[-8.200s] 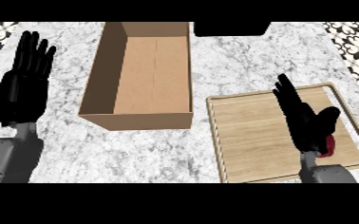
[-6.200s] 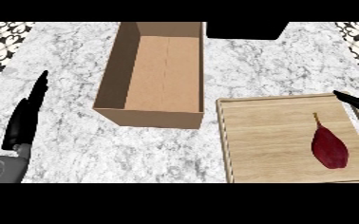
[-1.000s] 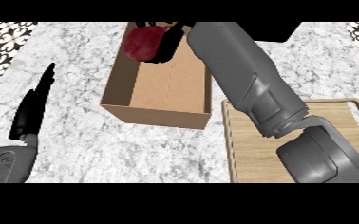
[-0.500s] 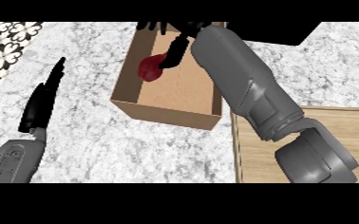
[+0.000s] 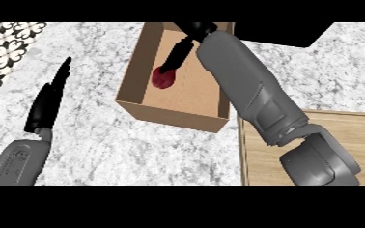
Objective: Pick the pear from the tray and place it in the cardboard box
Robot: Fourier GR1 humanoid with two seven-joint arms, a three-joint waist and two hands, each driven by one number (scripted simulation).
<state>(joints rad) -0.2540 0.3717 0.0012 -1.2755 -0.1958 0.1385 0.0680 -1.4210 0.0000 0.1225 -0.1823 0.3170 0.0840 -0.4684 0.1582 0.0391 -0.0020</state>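
Observation:
The dark red pear lies on the floor of the open cardboard box, near its left wall. My right hand hangs over the box's far end, reaching in from the right. Its thumb is straight and points down at the pear, the tip at or just above its top. The right forearm crosses the box's right wall and hides part of it. The wooden tray at the lower right shows nothing on its visible part. My left hand rests open and edge-on at the left, well clear of the box.
A marble counter surrounds the box. A black-and-white patterned patch sits at the far upper left. A dark block lies beyond the box at the upper right.
The pear has gone from the right hand's grasp high over the box to the box floor. The left hand has stayed at the left.

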